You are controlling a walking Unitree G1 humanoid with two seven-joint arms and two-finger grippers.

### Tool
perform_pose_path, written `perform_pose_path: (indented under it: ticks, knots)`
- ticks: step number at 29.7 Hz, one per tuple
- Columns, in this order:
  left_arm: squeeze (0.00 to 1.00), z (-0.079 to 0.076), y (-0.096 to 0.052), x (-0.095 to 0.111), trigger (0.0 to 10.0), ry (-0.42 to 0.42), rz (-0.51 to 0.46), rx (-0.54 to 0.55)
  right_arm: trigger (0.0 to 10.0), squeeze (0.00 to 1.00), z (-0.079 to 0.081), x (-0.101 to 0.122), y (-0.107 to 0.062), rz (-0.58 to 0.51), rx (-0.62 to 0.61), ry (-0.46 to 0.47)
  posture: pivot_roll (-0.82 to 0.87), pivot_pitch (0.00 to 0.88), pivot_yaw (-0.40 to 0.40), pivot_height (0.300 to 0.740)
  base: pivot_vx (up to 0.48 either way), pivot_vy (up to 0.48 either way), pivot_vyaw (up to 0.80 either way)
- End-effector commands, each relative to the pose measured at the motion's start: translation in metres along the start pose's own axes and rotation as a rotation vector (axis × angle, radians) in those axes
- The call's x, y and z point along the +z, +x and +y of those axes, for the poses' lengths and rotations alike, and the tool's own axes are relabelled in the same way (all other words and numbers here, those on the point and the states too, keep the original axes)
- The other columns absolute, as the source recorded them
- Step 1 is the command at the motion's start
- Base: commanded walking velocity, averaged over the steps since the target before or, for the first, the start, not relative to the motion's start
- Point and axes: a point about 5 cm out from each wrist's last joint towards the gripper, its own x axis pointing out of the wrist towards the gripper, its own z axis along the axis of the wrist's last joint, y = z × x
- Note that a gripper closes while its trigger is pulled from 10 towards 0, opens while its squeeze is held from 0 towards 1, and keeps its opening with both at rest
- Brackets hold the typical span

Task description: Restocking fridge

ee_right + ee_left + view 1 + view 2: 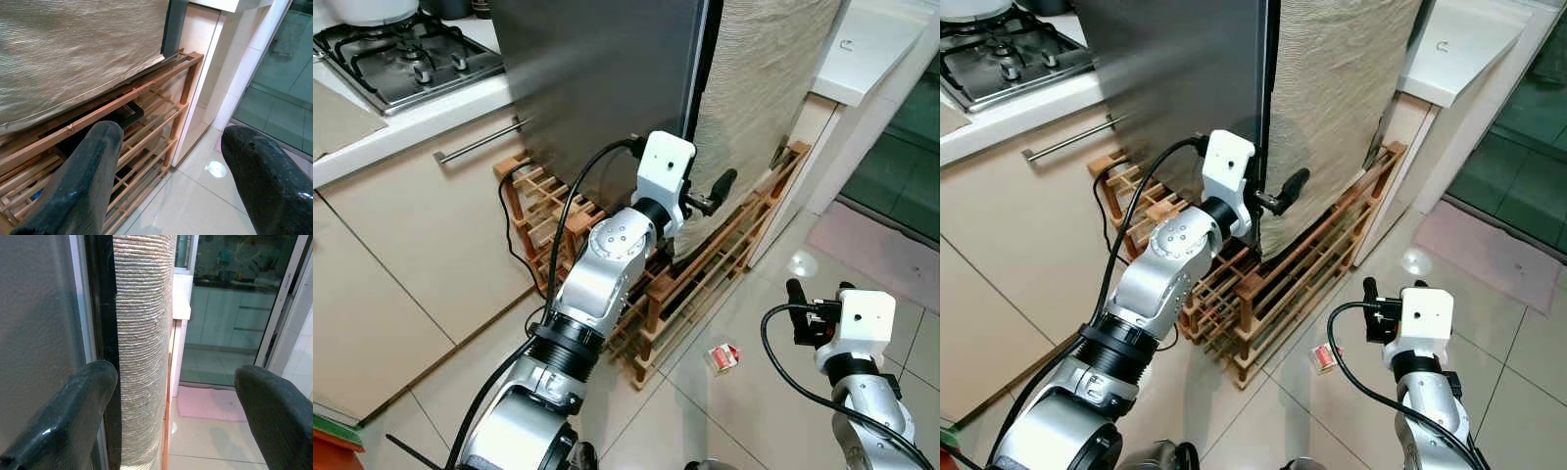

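Two grippers in view, both with fingers spread apart, nothing between them. Left gripper [710, 201] raised at front edge of grey fridge door [607, 78], fingers [63, 421] either side of dark gap between door and textured beige panel [764, 88]. Right gripper [818, 308] low over tiled floor [754, 392], pointing at wooden rack [705, 274] under fridge. Small red-white carton [723, 357] lies on floor beside rack. Gas hob [401, 54] on countertop at far left.

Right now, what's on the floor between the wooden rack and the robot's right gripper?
A small red-and-white packet lies on the tiles between the rack and right gripper, in both eye views.
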Motion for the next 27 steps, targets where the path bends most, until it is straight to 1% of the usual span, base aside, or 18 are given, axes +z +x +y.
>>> perform_pose_path:
  ticks: [1, 7, 11, 13, 14, 15, 17, 19, 21, 22, 24, 25, 26, 27]
  knots:
    - [0.00, -0.011, 0.007, 0.001, 10.0, -0.008, 0.005, -0.036, 10.0, 0.00, -0.003, -0.002, -0.002, 0.009, -0.006, -0.013, -0.01, 0.051, 0.013, 0.740, 0.000, 0.000, 0.00]
    - [0.00, -0.018, 0.012, 0.000, 10.0, -0.008, 0.011, -0.047, 10.0, 0.00, -0.003, -0.001, -0.001, 0.009, -0.008, -0.014, -0.02, 0.052, 0.015, 0.740, 0.000, 0.000, 0.00]
    - [0.00, -0.026, 0.018, -0.005, 10.0, 0.006, 0.052, -0.041, 10.0, 0.00, -0.002, -0.001, -0.002, 0.008, -0.010, -0.011, -0.02, 0.056, 0.022, 0.740, 0.000, 0.000, 0.00]
    - [0.00, -0.031, 0.020, -0.006, 10.0, -0.022, 0.061, -0.058, 10.0, 0.00, -0.002, -0.001, -0.002, 0.009, -0.011, -0.010, -0.02, 0.056, 0.022, 0.740, 0.000, 0.000, 0.00]
    - [0.00, -0.031, 0.020, -0.006, 10.0, -0.022, 0.061, -0.058, 10.0, 0.00, -0.002, -0.001, -0.002, 0.009, -0.011, -0.010, -0.02, 0.056, 0.022, 0.740, 0.000, 0.000, 0.00]
    - [0.00, -0.040, 0.022, -0.005, 10.0, -0.053, 0.072, -0.087, 10.0, 0.00, -0.002, -0.001, -0.002, 0.008, -0.010, -0.009, -0.02, 0.059, 0.023, 0.740, 0.000, 0.000, 0.00]
    - [0.00, -0.045, 0.023, -0.005, 10.0, -0.085, 0.087, -0.106, 10.0, 0.00, -0.001, -0.001, -0.002, 0.008, -0.010, -0.009, -0.02, 0.060, 0.024, 0.740, 0.000, 0.000, 0.00]
    - [0.00, -0.053, 0.025, -0.005, 10.0, -0.158, 0.114, -0.136, 10.0, 0.00, -0.001, -0.001, -0.002, 0.008, -0.011, -0.009, -0.02, 0.060, 0.026, 0.740, 0.000, 0.000, 0.00]
    - [0.00, -0.063, 0.027, -0.002, 10.0, -0.211, 0.137, -0.176, 10.0, 0.00, -0.001, -0.001, -0.001, 0.007, -0.012, -0.009, -0.02, 0.062, 0.026, 0.740, 0.000, 0.000, 0.00]
    - [0.00, -0.070, 0.028, 0.000, 10.0, -0.230, 0.144, -0.220, 10.0, 0.00, -0.001, -0.001, -0.001, 0.006, -0.012, -0.009, -0.02, 0.061, 0.026, 0.740, 0.000, 0.000, 0.00]
    - [0.00, -0.079, 0.027, 0.004, 10.0, -0.248, 0.144, -0.282, 10.0, 0.00, -0.001, -0.001, -0.001, 0.005, -0.012, -0.008, -0.02, 0.062, 0.026, 0.740, 0.000, 0.000, 0.00]
    - [0.00, -0.079, 0.027, 0.004, 10.0, -0.248, 0.144, -0.282, 10.0, 0.00, -0.001, -0.001, -0.001, 0.005, -0.012, -0.008, -0.02, 0.062, 0.026, 0.740, 0.000, 0.000, 0.00]
    - [0.00, -0.082, 0.027, 0.006, 10.0, -0.246, 0.139, -0.305, 10.0, 0.00, -0.001, -0.001, -0.001, 0.005, -0.012, -0.008, -0.02, 0.062, 0.027, 0.740, 0.000, 0.000, 0.00]
    - [0.00, -0.089, 0.025, 0.012, 10.0, -0.250, 0.114, -0.369, 10.0, 0.00, -0.001, -0.001, -0.001, 0.004, -0.011, -0.007, -0.02, 0.062, 0.027, 0.740, 0.000, 0.000, 0.00]
